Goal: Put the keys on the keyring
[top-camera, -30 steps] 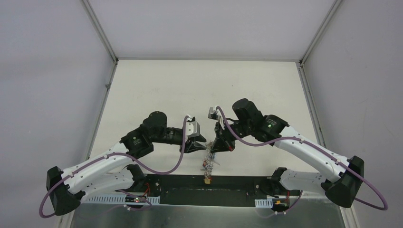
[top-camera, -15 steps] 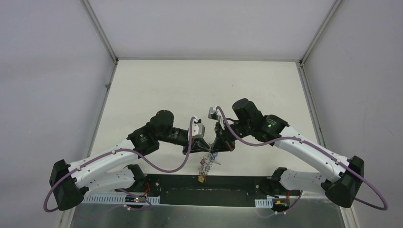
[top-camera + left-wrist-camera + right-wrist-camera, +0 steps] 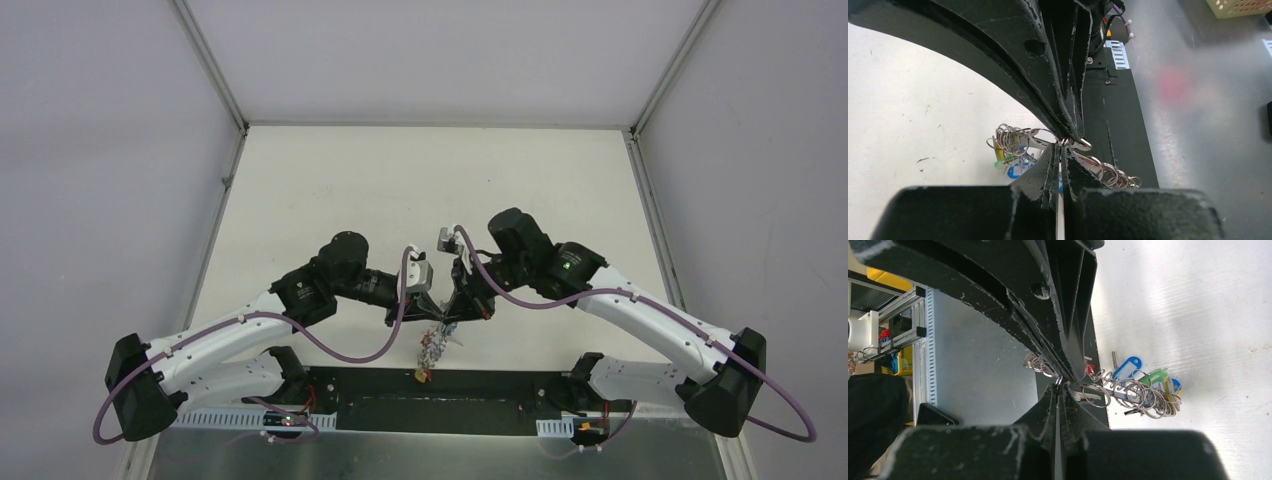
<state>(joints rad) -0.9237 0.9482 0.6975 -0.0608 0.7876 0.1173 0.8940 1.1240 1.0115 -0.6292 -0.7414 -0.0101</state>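
Note:
The keyring (image 3: 433, 345) hangs as a bunch of small rings and coloured tags between both grippers, above the table's near edge. My left gripper (image 3: 430, 313) and right gripper (image 3: 448, 318) meet tip to tip, each shut on the ring's wire. In the left wrist view my gripper (image 3: 1063, 146) pinches the ring (image 3: 1015, 139), with a blue tag (image 3: 1015, 171) below it. In the right wrist view my gripper (image 3: 1058, 385) pinches it too, and the rings (image 3: 1143, 395), a blue tag (image 3: 1128, 365) and a green tag (image 3: 1155, 376) spread to the right. I can pick out the red-headed and black-headed keys in the bunch.
The white table (image 3: 420, 190) stretches away behind the grippers. A black base plate (image 3: 400, 385) runs along the near edge under the hanging bunch. Grey enclosure walls stand left and right. A yellow basket (image 3: 1238, 6) shows off the table in the left wrist view.
My left arm has moved slightly and shut its gripper beside the right gripper at the keyring. The hanging bunch has shifted slightly left. The right arm has not moved.

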